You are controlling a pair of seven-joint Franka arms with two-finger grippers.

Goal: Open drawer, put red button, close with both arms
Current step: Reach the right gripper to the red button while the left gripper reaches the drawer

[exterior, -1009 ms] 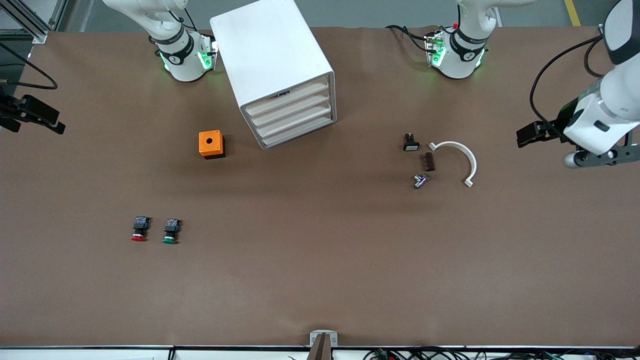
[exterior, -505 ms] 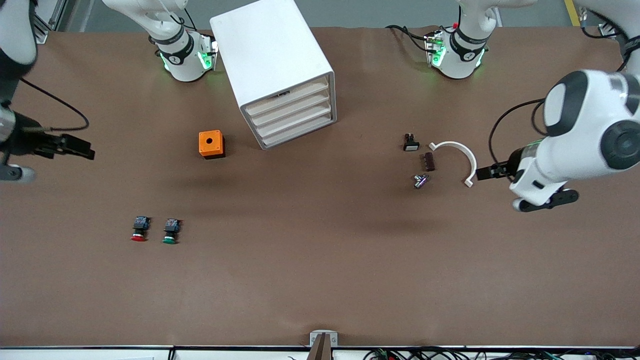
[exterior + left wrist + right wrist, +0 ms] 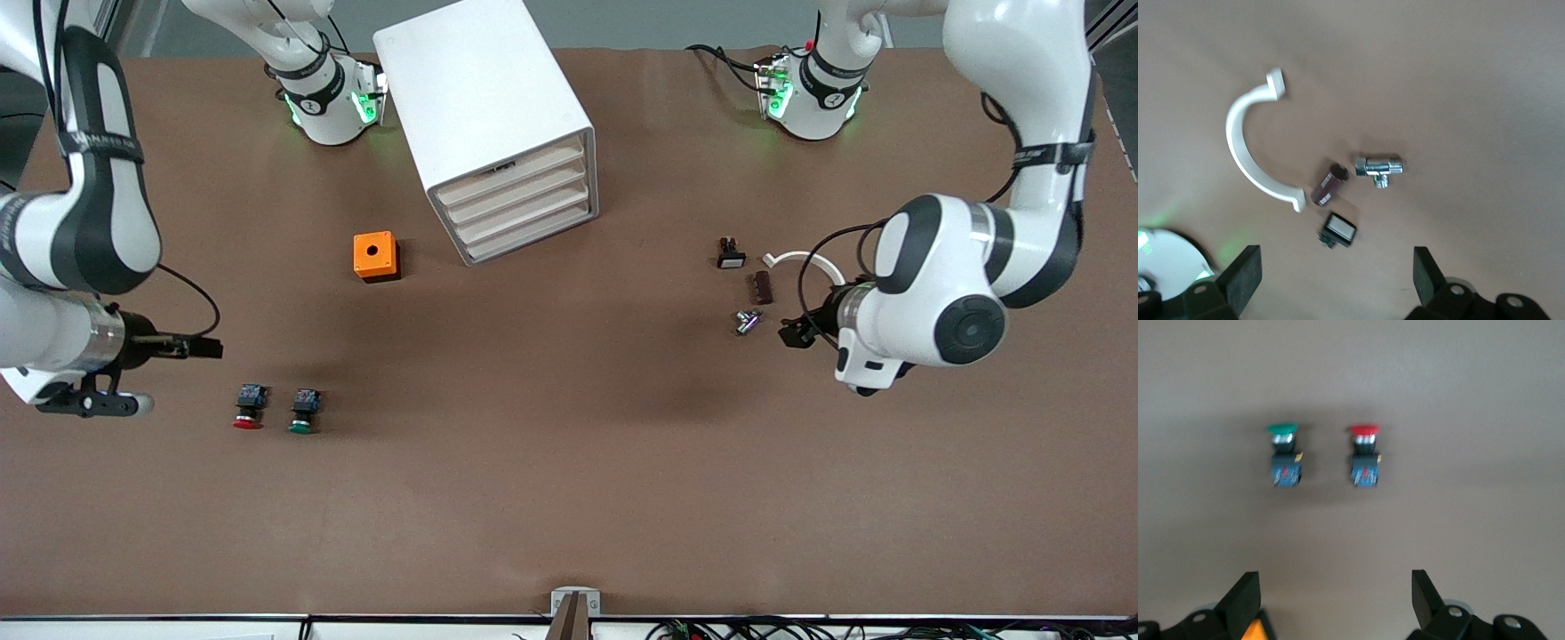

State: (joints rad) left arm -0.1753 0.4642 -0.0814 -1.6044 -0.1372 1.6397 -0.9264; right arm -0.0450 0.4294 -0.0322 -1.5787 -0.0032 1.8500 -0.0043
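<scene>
Below the right gripper [image 3: 1331, 603], held with fingers apart over the table [image 3: 569, 498], the red button [image 3: 248, 406] is seen lying on its side, just beside the green button [image 3: 303, 412]. All drawers of the white cabinet [image 3: 484, 124] are shut, well apart from both grippers. The left gripper [image 3: 1337, 280], fingers likewise apart, hangs over a white curved bracket [image 3: 1248, 150], a chrome fitting [image 3: 1379, 167] and two small dark parts.

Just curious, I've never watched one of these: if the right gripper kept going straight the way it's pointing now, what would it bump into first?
Probably the bare table. The right gripper, fingers open, points down near the red button and green button, which lie slightly ahead; depth is unclear.
</scene>
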